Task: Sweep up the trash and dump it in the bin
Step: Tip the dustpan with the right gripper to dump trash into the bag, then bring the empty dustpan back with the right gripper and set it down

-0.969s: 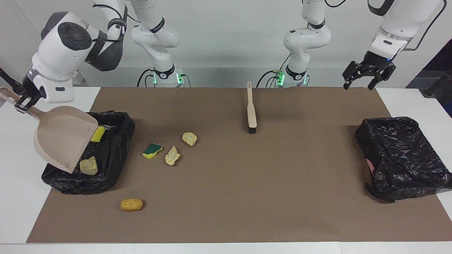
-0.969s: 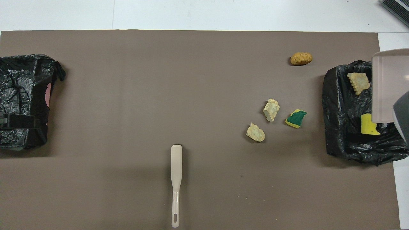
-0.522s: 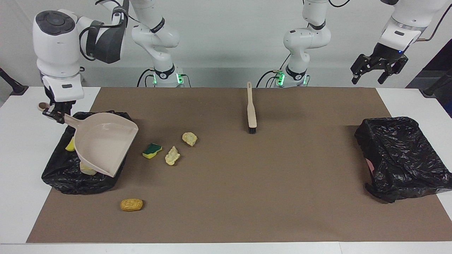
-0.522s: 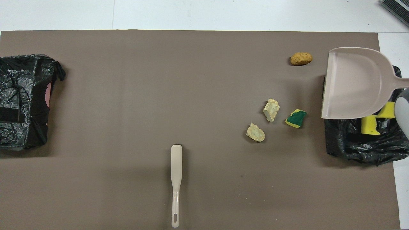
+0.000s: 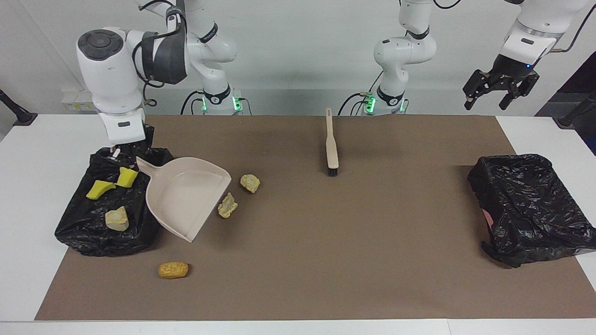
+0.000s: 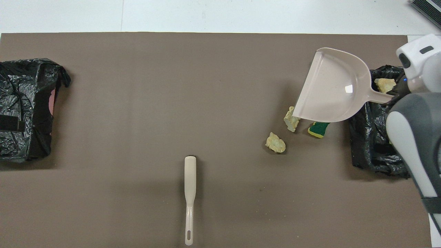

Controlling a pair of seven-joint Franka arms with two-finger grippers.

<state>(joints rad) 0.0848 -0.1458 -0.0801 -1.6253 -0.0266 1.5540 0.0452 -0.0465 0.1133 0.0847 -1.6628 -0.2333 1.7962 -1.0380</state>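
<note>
Oddly split between the two views. Only from above: green-and-yellow sponge piece [image 6: 318, 128] peeking out at the lip of the dustpan [image 6: 336, 88], lying on the mat [image 6: 137, 103]; hidden under the pan in the facing view. Only from the facing view: orange-brown lump [image 5: 173, 270] on the mat, covered from above by the raised pan; also the left gripper [image 5: 497, 88], waiting in the air at the left arm's end, fingers spread, holding nothing.

Right gripper [image 5: 122, 150] clamped tight on the dustpan handle, over the bin [image 5: 79, 232] at the right arm's end.

Against half a second ago: pan swung off the bin and out over the mat, tilted; bin contents uncovered, namely two yellow sponge pieces [image 5: 100, 188] and one pale lump [image 5: 116, 218].

Beside the pan, two pale foam lumps [image 5: 227, 205] on the mat. Brush [image 5: 331, 144] mid-table, nearer the robots, lying free. Second bagged bin [image 5: 526, 204] at the left arm's end.
</note>
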